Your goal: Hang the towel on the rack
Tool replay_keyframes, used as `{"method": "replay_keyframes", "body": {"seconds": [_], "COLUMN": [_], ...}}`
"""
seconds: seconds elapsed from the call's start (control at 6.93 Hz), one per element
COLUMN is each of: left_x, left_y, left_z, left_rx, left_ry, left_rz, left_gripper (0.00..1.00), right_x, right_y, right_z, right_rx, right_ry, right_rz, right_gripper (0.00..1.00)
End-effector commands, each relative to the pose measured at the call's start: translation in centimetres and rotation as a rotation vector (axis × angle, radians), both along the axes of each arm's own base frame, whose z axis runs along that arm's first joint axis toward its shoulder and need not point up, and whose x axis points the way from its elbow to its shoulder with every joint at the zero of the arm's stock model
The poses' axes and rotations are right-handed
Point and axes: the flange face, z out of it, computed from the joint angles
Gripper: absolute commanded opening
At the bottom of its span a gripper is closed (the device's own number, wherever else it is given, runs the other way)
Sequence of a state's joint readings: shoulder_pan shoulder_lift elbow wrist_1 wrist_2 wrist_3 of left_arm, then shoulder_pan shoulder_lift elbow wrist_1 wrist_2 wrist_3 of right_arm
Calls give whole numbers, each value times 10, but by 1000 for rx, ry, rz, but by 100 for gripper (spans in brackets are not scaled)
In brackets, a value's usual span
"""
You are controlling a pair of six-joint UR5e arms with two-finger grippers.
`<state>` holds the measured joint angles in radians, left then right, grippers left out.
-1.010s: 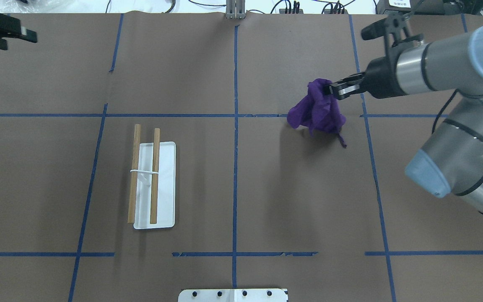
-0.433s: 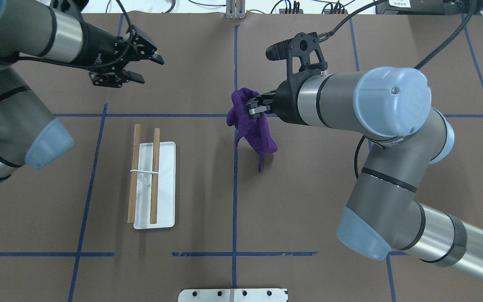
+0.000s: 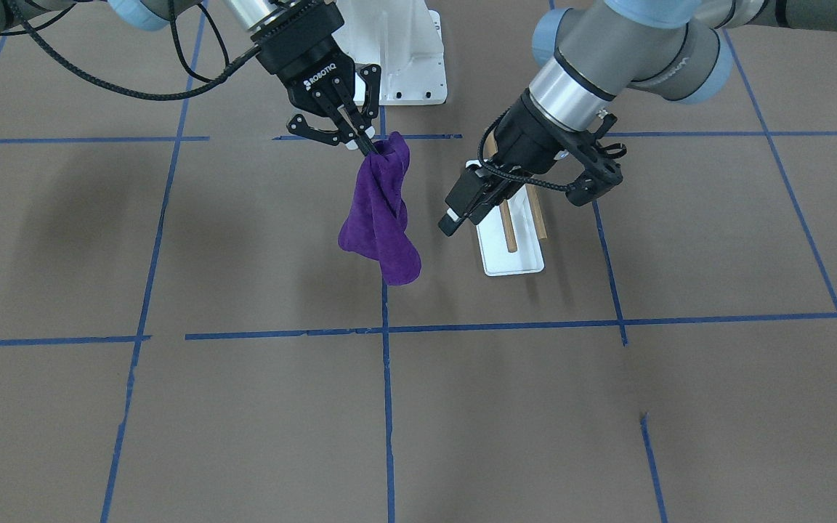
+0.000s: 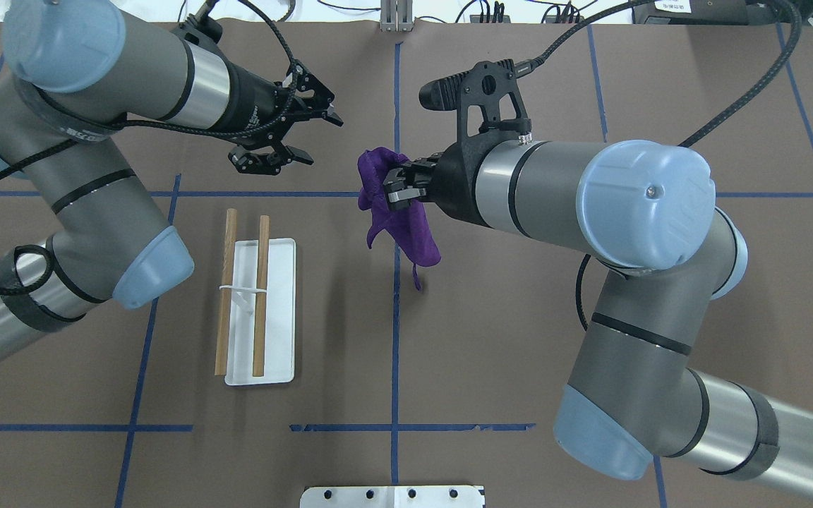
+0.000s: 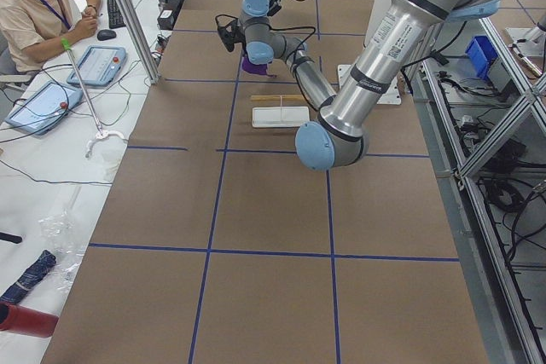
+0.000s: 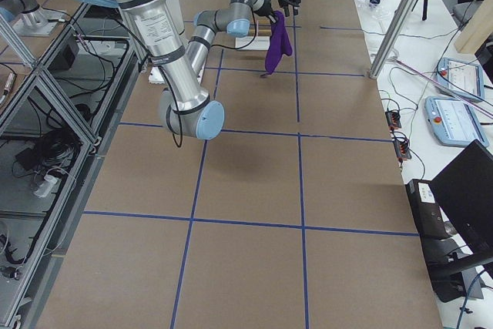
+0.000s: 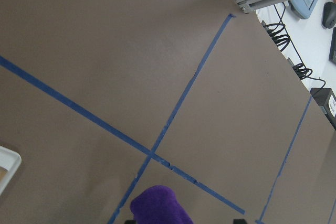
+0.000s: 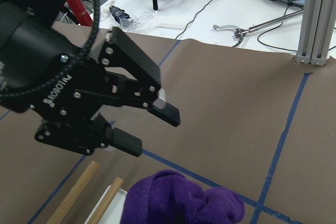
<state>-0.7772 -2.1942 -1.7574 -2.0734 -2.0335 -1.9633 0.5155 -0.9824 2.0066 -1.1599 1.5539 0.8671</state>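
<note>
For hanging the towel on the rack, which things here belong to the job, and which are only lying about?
Belong to the job:
- deep-purple soft towel, pinched in the right gripper
- small rack with flat white base and two light-brown wooden dowels
- left gripper, open

Only lying about:
- white bolted pedestal
- blue tape lines on the brown paper table cover
</note>
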Motion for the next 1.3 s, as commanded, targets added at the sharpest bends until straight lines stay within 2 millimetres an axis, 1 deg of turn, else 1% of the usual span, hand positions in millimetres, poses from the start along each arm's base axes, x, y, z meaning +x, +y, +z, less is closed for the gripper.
{"method": "replay_keyframes", "body": {"seconds": [0.0, 0.14, 0.43, 0.58, 0.72, 0.87, 1.01, 1.15], "left_x": [24, 33, 38, 38, 47, 47, 46, 45], "left_y": [14, 20, 25, 23, 30, 31, 32, 33], "left_z": [-4, -4, -5, -3, -3, -3, -3, -3], "left_rx": [-1, 3, 4, 5, 13, 17, 19, 21], "left_ry": [-2, -4, -3, -8, -13, -14, -13, -12], "left_rz": [7, 10, 19, 6, -9, -18, -18, -18], "left_gripper": [69, 69, 67, 61, 43, 12, 0, 0], "right_x": [-2, -2, -1, -1, -1, -1, -1, -1], "right_y": [7, 8, 17, 19, 19, 19, 19, 19], "right_z": [-12, -15, -21, -22, -22, -22, -21, -21], "right_rx": [14, 16, 24, 26, 26, 26, 27, 27], "right_ry": [-19, -23, -40, -44, -44, -44, -42, -42], "right_rz": [1, 0, -14, -17, -19, -17, -17, -17], "right_gripper": [0, 0, 0, 0, 0, 0, 0, 0]}}
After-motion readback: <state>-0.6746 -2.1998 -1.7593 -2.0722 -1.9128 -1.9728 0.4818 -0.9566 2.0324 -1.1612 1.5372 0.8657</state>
